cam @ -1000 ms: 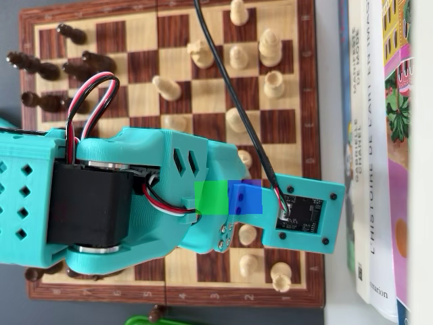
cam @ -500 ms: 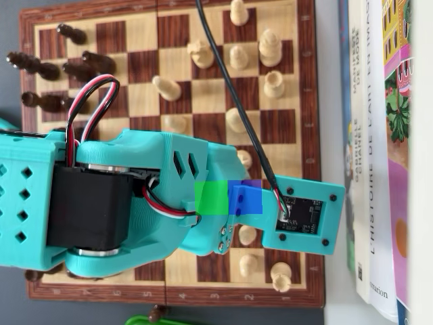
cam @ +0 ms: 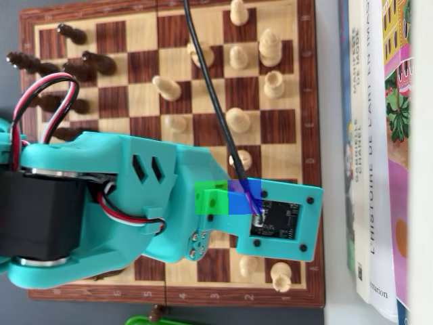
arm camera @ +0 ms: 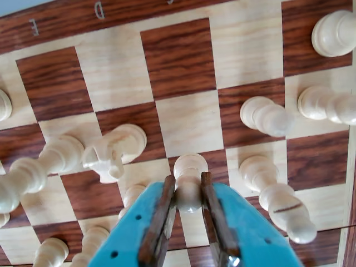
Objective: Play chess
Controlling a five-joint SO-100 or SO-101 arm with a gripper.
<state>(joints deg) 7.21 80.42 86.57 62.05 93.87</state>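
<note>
The teal arm (cam: 135, 196) has slid toward 9 o'clock in the overhead view. The gripper (arm camera: 188, 192) squeezes a pale pawn (arm camera: 189, 181) standing upright on the chessboard (arm camera: 183, 67), its head pointing to 6 o'clock in the wrist view.

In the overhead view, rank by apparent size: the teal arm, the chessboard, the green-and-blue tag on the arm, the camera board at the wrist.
1. chessboard, partly hidden by the arm
2. teal arm, enlarged by nearness to the camera
3. camera board
4. green-and-blue tag
</note>
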